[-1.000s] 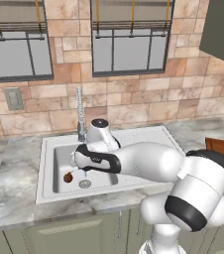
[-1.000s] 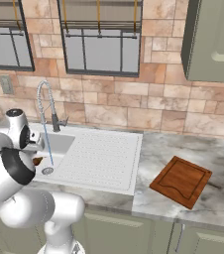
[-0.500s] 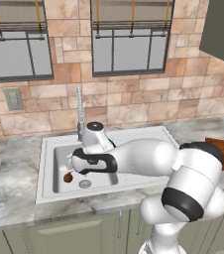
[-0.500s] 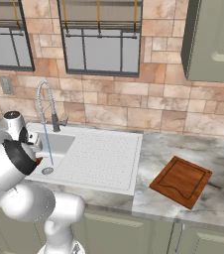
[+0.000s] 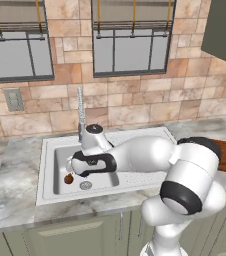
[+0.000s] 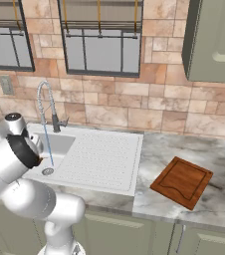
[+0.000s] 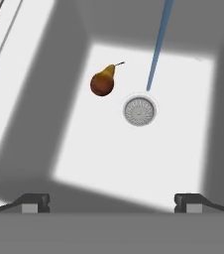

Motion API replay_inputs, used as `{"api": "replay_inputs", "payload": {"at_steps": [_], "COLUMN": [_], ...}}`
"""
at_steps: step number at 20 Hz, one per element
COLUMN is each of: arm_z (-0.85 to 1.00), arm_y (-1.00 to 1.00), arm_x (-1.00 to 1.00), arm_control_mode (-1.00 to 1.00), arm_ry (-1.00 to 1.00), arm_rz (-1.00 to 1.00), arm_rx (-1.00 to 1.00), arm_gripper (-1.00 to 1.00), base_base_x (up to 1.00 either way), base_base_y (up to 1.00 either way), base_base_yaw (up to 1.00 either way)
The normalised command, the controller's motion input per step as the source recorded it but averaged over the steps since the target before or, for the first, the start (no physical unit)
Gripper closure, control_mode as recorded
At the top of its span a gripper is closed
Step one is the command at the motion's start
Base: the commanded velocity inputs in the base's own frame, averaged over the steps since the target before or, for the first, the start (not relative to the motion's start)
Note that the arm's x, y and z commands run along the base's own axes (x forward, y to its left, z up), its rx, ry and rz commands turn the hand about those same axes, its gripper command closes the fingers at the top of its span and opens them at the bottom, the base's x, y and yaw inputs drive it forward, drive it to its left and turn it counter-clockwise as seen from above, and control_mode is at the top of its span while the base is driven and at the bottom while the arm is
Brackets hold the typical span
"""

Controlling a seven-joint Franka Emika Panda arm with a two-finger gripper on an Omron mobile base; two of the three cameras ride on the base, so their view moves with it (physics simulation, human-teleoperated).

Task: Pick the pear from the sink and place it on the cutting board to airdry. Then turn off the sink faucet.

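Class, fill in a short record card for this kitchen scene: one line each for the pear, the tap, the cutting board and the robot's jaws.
pear: pear lies on the floor of the sink, beside the drain
tap: faucet running, a thin stream falling next to the drain
cutting board: cutting board bare, on the counter right of the sink
jaws: gripper open, above the basin, holding nothing

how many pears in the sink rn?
1. The pear lies on the basin floor of the sink, beside the drain and apart from it, clear of the water stream. The arm hides part of the basin in the base views.
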Motion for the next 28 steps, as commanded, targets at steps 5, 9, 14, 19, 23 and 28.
{"api": "replay_inputs", "payload": {"at_steps": [5, 9, 14, 19, 23, 28], "arm_z": [-0.14, -0.12, -0.08, -0.09, -0.09, -0.09], "arm_y": [0.01, 0.08, 0.05, 0.05, 0.06, 0.05], "arm_x": [0.1, 0.08, 0.06, 0.06, 0.02, 0.04], "arm_control_mode": [-1.0, -1.0, -1.0, -1.0, -1.0, -1.0], "arm_ry": [0.0, 0.0, 0.0, 0.0, 0.0, 0.0], "arm_rz": [0.0, 0.0, 0.0, 0.0, 0.0, 0.0], "arm_rx": [0.0, 0.0, 0.0, 0.0, 0.0, 0.0], "arm_gripper": [-1.0, -1.0, -1.0, -1.0, -1.0, -1.0], "base_base_x": [0.0, 0.0, 0.0, 0.0, 0.0, 0.0], "base_base_y": [0.0, 0.0, 0.0, 0.0, 0.0, 0.0], "base_base_yaw": [0.0, 0.0, 0.0, 0.0, 0.0, 0.0]}}
